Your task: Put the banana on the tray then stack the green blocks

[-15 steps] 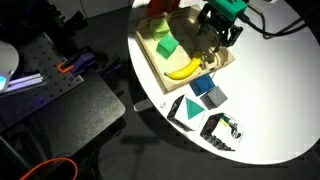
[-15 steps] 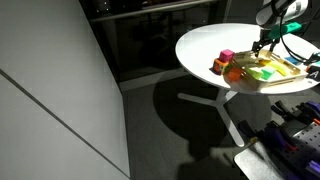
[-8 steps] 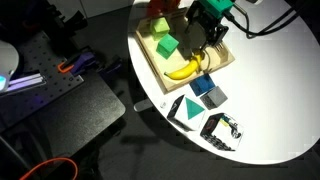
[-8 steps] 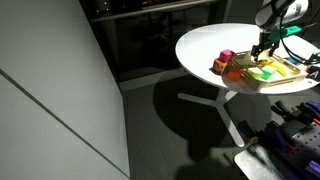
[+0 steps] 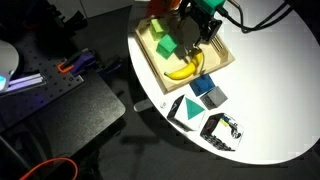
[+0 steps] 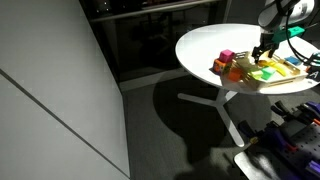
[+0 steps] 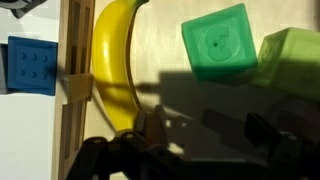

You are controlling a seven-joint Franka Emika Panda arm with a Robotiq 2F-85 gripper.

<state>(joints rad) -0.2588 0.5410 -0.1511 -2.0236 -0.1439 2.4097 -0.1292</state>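
The yellow banana (image 7: 113, 60) lies on the wooden tray (image 7: 72, 95) along one low side; it also shows in an exterior view (image 5: 183, 70). The bright green block (image 7: 218, 42) and the paler green block (image 7: 292, 56) sit side by side on the tray floor, touching or nearly so. In an exterior view the bright green block (image 5: 167, 47) is near the tray's (image 5: 150, 60) middle. My gripper (image 7: 205, 135) is open and empty, hovering over the tray floor just short of the blocks, beside the banana. It shows above the tray in both exterior views (image 5: 196, 32) (image 6: 265, 45).
A blue block (image 7: 32, 65) lies on the white table just outside the tray, as do a grey block (image 5: 208, 91), a white cube with a dark green triangle (image 5: 184, 110) on it and a black-and-white piece (image 5: 225, 128). A red block (image 6: 227, 57) sits at the tray's end. The table edge is close.
My gripper has moved along the tray away from its banana end and now hangs nearer the green blocks. The banana and blocks have not moved.
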